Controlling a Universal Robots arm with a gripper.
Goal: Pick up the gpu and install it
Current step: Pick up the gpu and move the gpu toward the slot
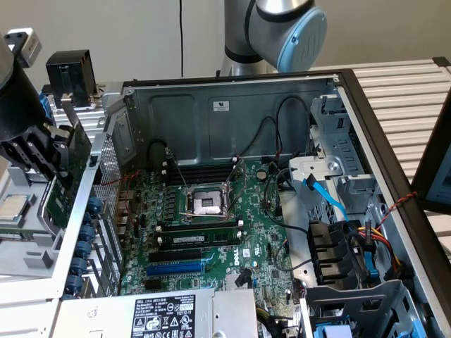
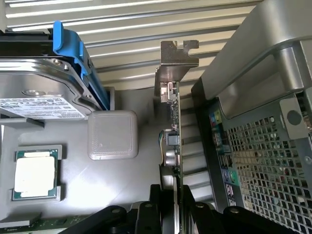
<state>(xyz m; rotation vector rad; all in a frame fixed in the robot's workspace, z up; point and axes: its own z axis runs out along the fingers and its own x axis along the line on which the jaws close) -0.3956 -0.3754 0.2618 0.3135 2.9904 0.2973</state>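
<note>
**A:** What do we see inside the open computer case (image 1: 232, 113)?

**B:** We see a green motherboard (image 1: 271, 232) lying on its floor. A metal-framed processor socket (image 1: 208, 204) sits near the middle, and a memory stick (image 1: 197, 239) is seated just beside it. A blue slot (image 1: 176, 267) lies closer to the exterior view's camera.

**A:** And round the edges?

**B:** A power supply (image 1: 165, 313) with a white label sits at the near edge. A blue cable (image 1: 328, 201) runs by the drive bays on the exterior view's right.

**A:** Outside the case?

**B:** We find a grey tray (image 2: 122, 195) with a hard drive (image 2: 39, 97) in a blue bracket (image 2: 73, 53). A processor chip (image 2: 35, 174) rests in its own recess near the drive — all on a slatted table (image 2: 146, 24).
</note>
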